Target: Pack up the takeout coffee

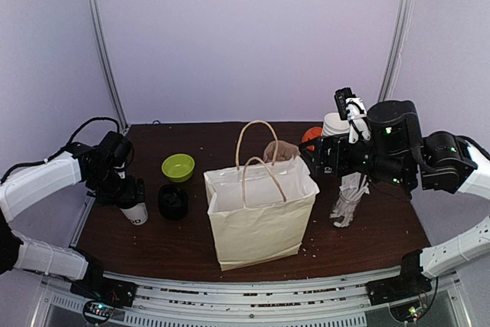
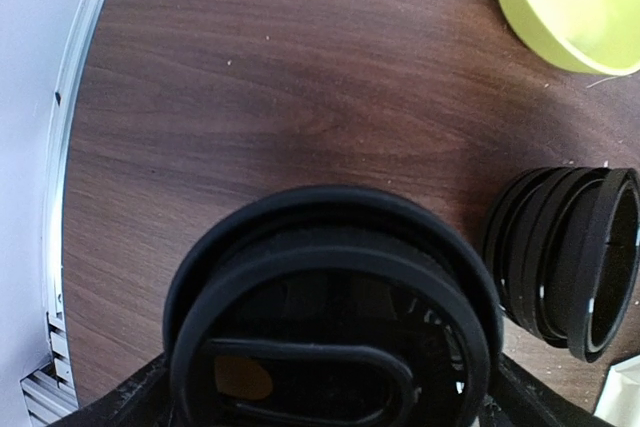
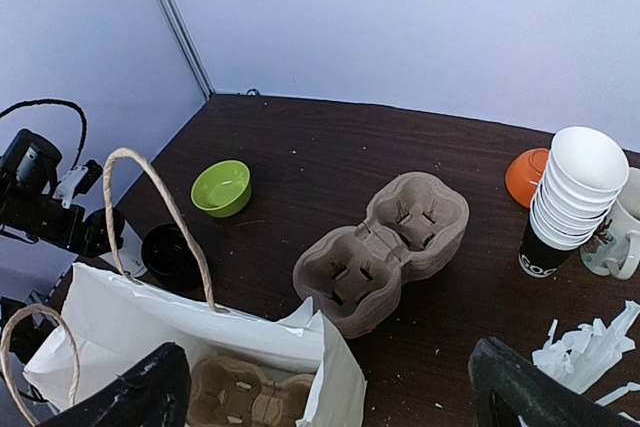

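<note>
Left gripper (image 1: 130, 198) is flanking the takeout coffee (image 2: 330, 327) near the left edge, grip hard to tell; right gripper (image 3: 325, 392) is gaping wide high to the right of the bag (image 1: 260, 212).

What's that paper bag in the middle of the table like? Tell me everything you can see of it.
The paper bag is cream-white, with two tan twisted-paper loop handles standing up from its rim. It stands upright near the middle of the dark wooden table, with its mouth open and its sides lightly creased. Seen from the right wrist view, a brown cardboard cup carrier lies flat at the bottom of the bag.
</note>
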